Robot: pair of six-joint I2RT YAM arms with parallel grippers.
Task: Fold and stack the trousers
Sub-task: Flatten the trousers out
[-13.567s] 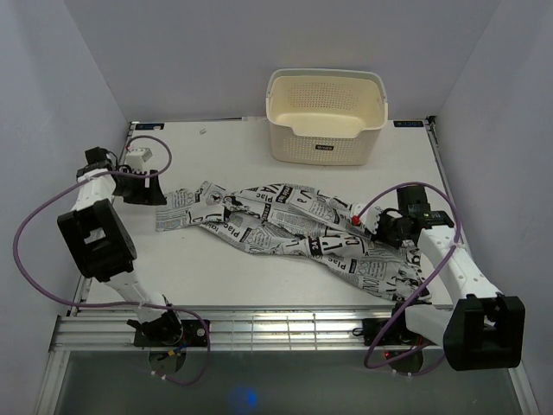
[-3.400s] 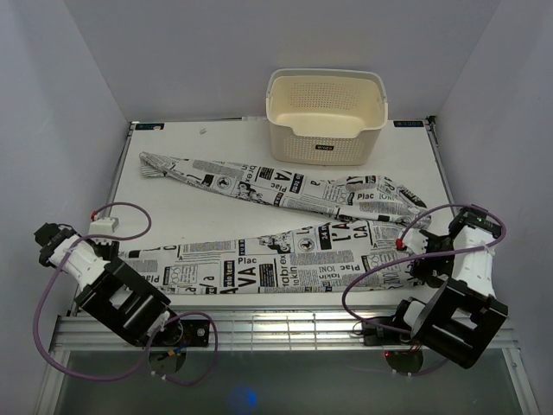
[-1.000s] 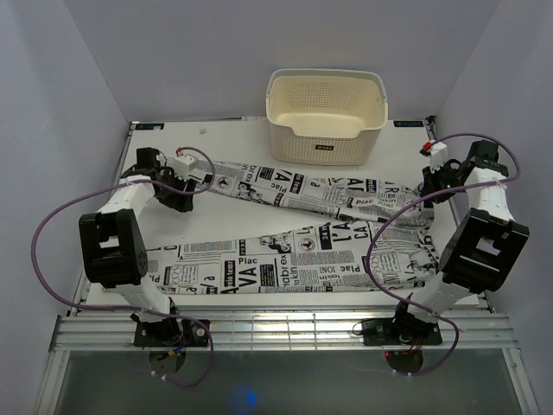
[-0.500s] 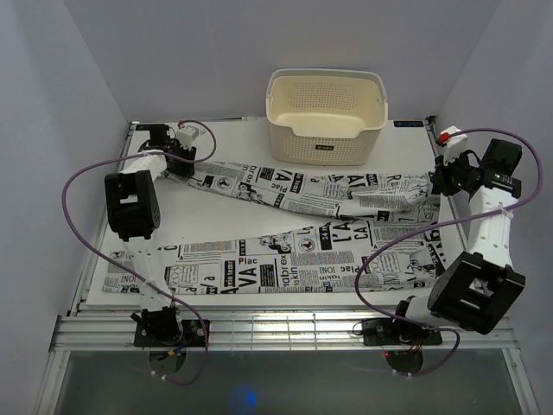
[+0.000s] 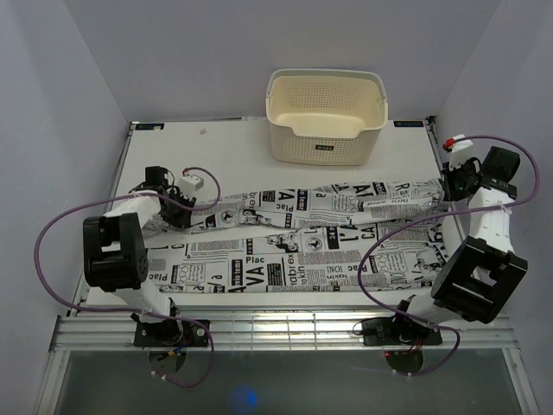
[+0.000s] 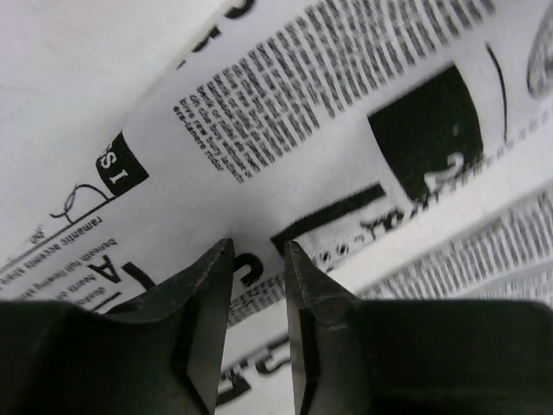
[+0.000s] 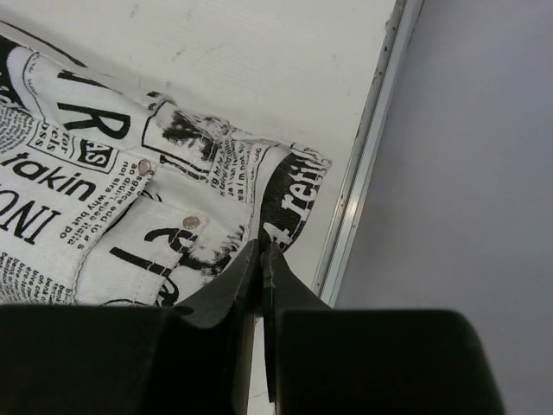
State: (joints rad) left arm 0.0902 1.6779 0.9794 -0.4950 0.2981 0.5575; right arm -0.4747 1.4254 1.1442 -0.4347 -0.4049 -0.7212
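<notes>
Subject: long, soft white cloth trousers printed all over with black newspaper text, spread flat on the white table. The legs run left and the waist sits at the right edge.
Lay: the far leg lies just beside the near leg, touching it along much of its length. The edges are not squared.
Bystander: cream perforated plastic basket at the far edge, apart from the cloth.
Left gripper: at the left end of the far leg. The jaws stand at a narrow slit with print showing in the gap. I cannot tell whether cloth is pinched or only lies under the tips.
Right gripper: at the waist corner by the right rail. The jaws are all but closed, nipping the waistband edge near the metal snaps.
Step, as I read it: laying one leg onto the other for the lengthwise fold, early in the task.
Handling: likely light, thin and limp, with no stiffness. It should sag and wrinkle between holds and drag on the table. Not fragile.
Where to hold: hem and waistband, where the seams are thicker, with both ends kept taut.
Risk: a shallow pinch may slip off, and slack would crease the fold.
</notes>
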